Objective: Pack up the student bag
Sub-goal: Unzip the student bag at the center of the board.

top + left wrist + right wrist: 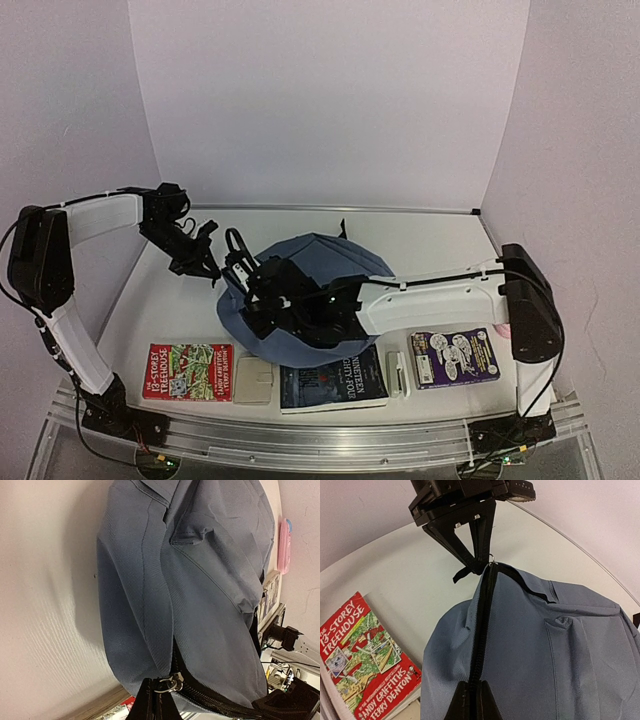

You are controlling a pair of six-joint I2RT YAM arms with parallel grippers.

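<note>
The student bag (335,262) lies mid-worktop (430,235), its black zipper (482,630) seen closed between the two hands. At the bag's far-left edge the zipper pull (169,684) is pinched by the fully closed left hand (481,562). Nearer along that seam the zipper is clamped by the right hand (472,700), likewise closed. If the pull is drawn unevenly, it may be lost, or the bag dragged onto the red book (187,372) beside it.

The student bag (320,255) bulks at the table's (430,235) centre, my right arm (430,300) lying across it. At its six o'clock a row of books (333,385) blocks the near edge. Twelve through three o'clock lies open.
</note>
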